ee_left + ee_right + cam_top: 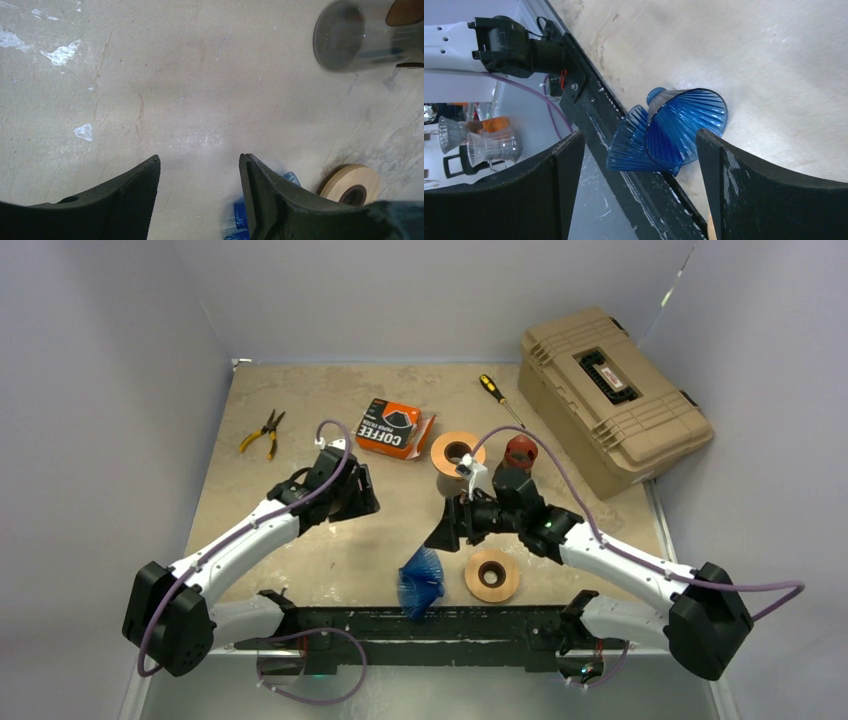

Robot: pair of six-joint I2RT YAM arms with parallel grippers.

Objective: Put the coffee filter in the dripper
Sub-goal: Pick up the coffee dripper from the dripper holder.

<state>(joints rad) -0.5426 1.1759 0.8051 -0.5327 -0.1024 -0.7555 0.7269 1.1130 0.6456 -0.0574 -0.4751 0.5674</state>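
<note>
At the worktop's near edge the ribbed dripper lay on its side, just ahead of the right pincer, which was apart and empty. The left pincer gaped over bare worktop. The filter box sat well beyond the 2 pincers. Paper filters are probably light and floppy, best pinched at the rim.

The dripper lies on the table, just left of the nearer ring.
</note>
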